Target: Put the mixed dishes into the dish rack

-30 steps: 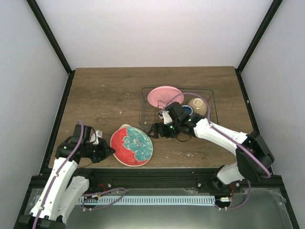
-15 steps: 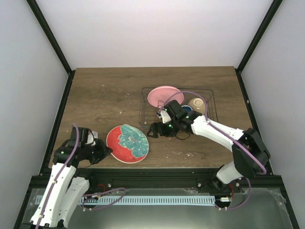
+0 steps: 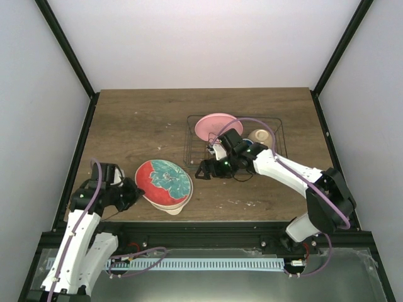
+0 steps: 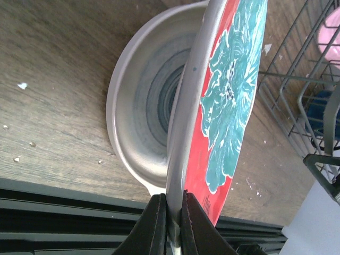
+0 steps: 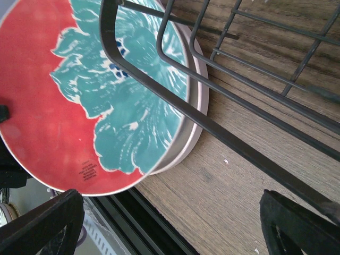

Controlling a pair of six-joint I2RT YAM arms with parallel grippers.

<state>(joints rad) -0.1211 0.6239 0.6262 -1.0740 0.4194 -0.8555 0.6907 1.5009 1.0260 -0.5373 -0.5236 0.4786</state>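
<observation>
Red plate (image 4: 234,95) in tight left jaws — over pale plate (image 4: 141,106)

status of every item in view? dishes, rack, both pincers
rack: upright on the table.
pink plate: leaning in the rack.
cream bowl: in the rack.
blue mug: in the rack, mostly hidden.
pale plate: flat on the table, outside the rack.
red plate: tilted up over the pale plate, not racked.
left pincer: shut on the red plate's rim.
right pincer: open, empty, by the rack's near-left corner.
</observation>
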